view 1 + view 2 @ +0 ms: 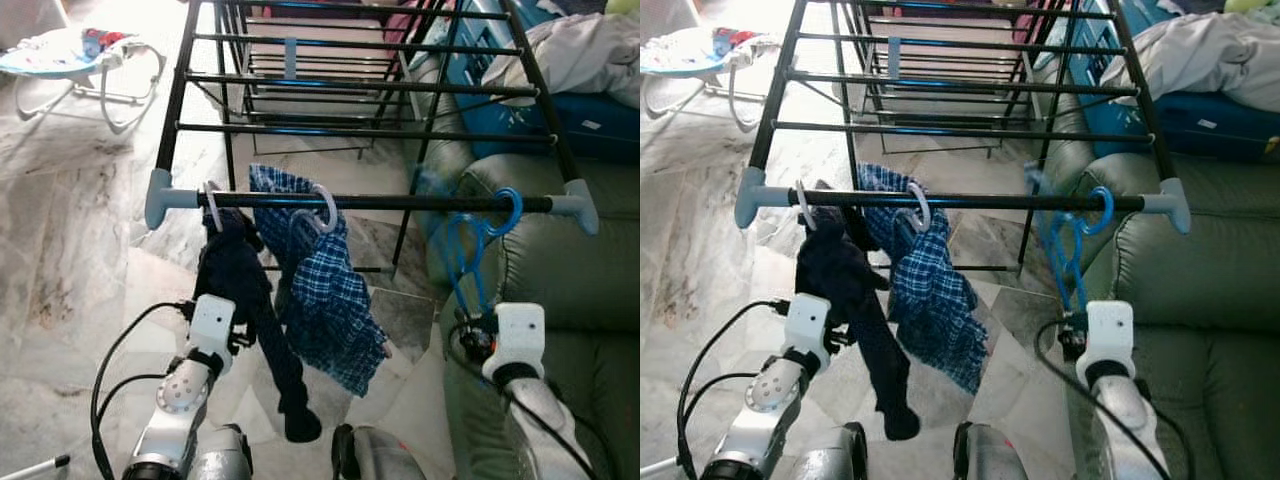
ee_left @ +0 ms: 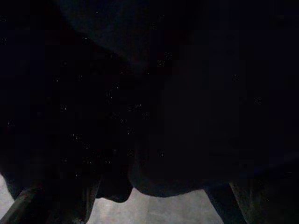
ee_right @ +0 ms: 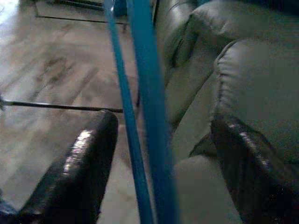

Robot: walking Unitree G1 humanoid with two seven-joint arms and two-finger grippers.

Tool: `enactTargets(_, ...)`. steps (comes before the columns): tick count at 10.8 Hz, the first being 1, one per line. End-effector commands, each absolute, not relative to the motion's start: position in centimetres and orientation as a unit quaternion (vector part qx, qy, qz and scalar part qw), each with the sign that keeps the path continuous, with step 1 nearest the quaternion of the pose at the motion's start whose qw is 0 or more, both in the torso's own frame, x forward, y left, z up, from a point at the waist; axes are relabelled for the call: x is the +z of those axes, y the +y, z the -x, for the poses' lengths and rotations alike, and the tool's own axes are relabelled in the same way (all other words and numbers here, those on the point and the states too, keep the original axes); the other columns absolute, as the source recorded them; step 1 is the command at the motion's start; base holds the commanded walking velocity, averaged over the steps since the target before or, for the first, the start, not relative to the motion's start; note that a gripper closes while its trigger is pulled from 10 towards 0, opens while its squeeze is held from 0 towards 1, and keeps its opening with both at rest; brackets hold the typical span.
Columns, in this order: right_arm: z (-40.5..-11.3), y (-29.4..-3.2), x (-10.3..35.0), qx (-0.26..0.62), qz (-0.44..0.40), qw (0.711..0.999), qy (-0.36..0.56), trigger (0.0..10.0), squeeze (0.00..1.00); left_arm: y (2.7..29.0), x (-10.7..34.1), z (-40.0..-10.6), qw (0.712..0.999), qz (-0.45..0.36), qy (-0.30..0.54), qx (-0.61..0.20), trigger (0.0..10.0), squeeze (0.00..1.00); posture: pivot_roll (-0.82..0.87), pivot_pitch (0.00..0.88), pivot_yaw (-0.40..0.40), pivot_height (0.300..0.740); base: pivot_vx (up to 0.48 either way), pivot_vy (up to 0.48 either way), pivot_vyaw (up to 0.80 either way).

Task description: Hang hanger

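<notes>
A bouncer [image 1: 70, 55] is seen at far left on the marble floor [image 1: 60, 250]. A rack [image 1: 360, 100] is standing ahead, its front bar [image 1: 400, 202] running across. The left gripper [image 1: 215, 300] is raised against a dark garment [image 1: 245, 300] hanging from a white hook [image 1: 213, 205]; whether its fingers are open cannot be told, the left wrist view being nearly black. Beside it a plaid shirt [image 1: 320, 290] is being carried on a white hanger [image 1: 325, 205]. Further right, the blue hanger [image 1: 480, 240] is hooked over the bar and passing between the right gripper's [image 3: 159, 154] spread fingers [image 3: 79, 168], untouched. A sofa [image 1: 570, 290] is crowding the rack's right side, with bedding [image 1: 580, 55] piled behind.
</notes>
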State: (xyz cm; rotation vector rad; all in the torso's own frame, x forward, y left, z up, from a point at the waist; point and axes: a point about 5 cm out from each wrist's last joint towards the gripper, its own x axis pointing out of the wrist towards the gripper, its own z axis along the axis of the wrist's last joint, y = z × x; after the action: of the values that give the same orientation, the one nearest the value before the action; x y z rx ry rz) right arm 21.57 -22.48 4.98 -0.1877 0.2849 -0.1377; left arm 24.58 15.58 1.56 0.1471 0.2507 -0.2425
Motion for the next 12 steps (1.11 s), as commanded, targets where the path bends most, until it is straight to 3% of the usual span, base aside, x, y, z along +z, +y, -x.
enactTargets(1,-21.4,-23.0,5.7,-0.086,0.106,0.983,0.119,10.0,1.00,15.5,1.2,-24.4,0.979,-0.081,0.135,-0.127,10.0,0.00,-0.06,0.159,-0.046,0.740,0.000,0.000,0.00)
enactTargets(7,-22.4,-23.2,9.2,-0.112,0.172,0.979,0.010,10.0,1.00,15.5,1.3,-24.5,0.978,-0.097,0.130,-0.132,10.0,0.00,-0.06,0.157,-0.045,0.740,0.000,0.000,0.00)
enactTargets(12,-23.1,-21.1,9.2,-0.049,0.136,0.989,-0.003,10.0,1.00,15.3,1.3,-24.6,0.979,-0.093,0.128,-0.129,10.0,0.00,-0.06,0.150,-0.049,0.740,-0.204,0.000,0.00)
